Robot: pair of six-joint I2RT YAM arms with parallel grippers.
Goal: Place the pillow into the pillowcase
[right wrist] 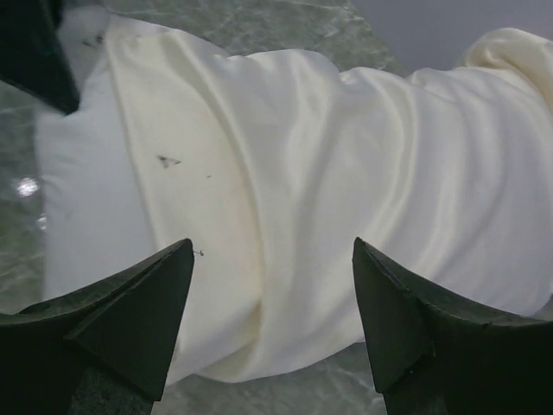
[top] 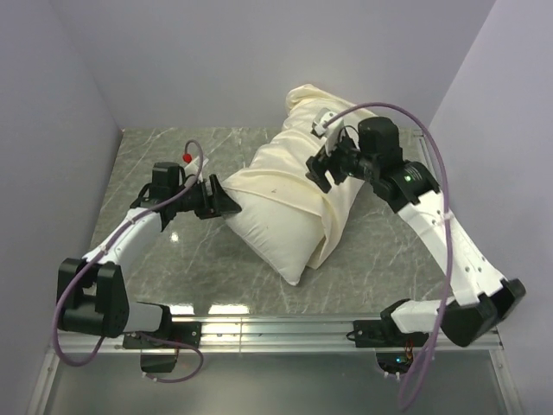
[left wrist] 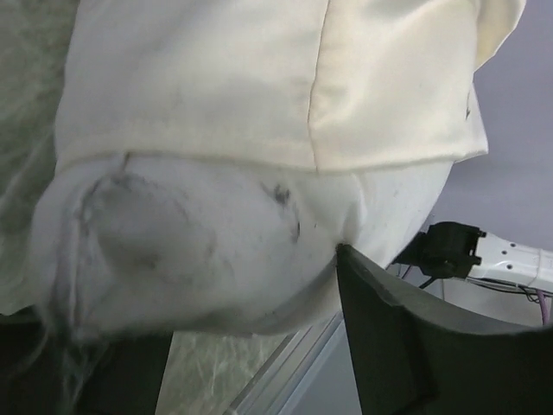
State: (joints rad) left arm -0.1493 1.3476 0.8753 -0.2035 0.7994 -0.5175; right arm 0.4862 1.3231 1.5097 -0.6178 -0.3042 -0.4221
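Observation:
The white pillow (top: 270, 232) lies diagonally on the marble table, its near end bare. The cream pillowcase (top: 298, 169) covers its far part, with loose fabric bunched at the back. My left gripper (top: 219, 201) is open against the pillow's bare left corner. In the left wrist view the pillow (left wrist: 199, 233) bulges between my spread fingers (left wrist: 389, 337) below the pillowcase hem (left wrist: 259, 86); the left gripper (left wrist: 199, 290) grips nothing. My right gripper (top: 324, 166) is open just above the pillowcase (right wrist: 346, 173), with the pillow (right wrist: 86, 199) showing at the left; the right gripper (right wrist: 272, 255) is empty.
A metal rail (top: 276, 327) runs along the table's near edge. Lilac walls close in the left, back and right sides. Bare marble table (top: 173, 259) shows at the front left. The right arm's base (left wrist: 449, 246) shows at the front right.

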